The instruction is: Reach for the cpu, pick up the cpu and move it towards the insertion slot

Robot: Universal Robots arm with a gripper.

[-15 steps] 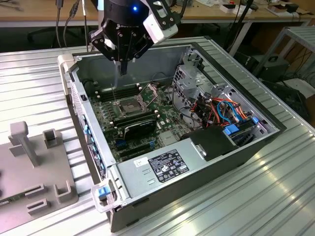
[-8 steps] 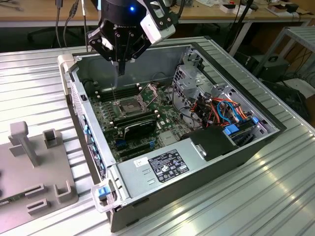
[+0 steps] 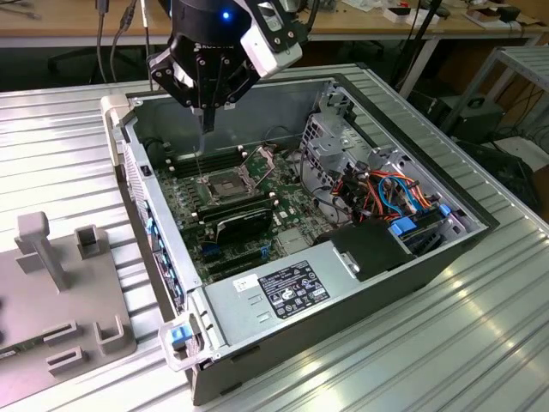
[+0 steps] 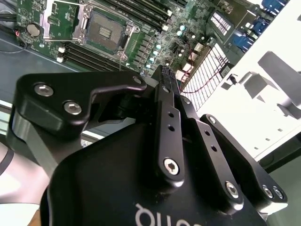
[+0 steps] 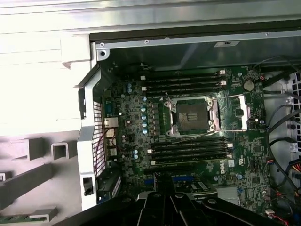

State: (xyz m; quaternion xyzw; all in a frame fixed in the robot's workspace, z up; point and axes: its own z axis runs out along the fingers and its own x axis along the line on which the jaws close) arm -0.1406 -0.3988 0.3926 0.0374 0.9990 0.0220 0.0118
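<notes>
My black gripper [image 3: 206, 123] hangs over the open computer case, fingers pointing down and pressed together. Below it, a little toward the exterior view's right, lies the insertion slot [image 3: 221, 183], a square socket with a silvery frame, a dark centre and its thin bracket swung open. The second wrist view shows the closed fingertips [image 4: 168, 75] with the slot [image 4: 104, 29] beyond them. In the first wrist view the slot [image 5: 192, 115] sits mid-board with the gripper [image 5: 164, 182] at the picture's edge. The cpu is hidden; I cannot see anything pinched between the fingers.
Long black memory slots [image 3: 210, 163] flank the socket, with a black expansion card [image 3: 244, 221] just in front. Case walls [image 3: 141, 184], a drive cage [image 3: 330, 137], coloured cables [image 3: 386, 193] and the power supply [image 3: 283, 292] surround the board. A grey fixture [image 3: 51, 292] lies on the ribbed table.
</notes>
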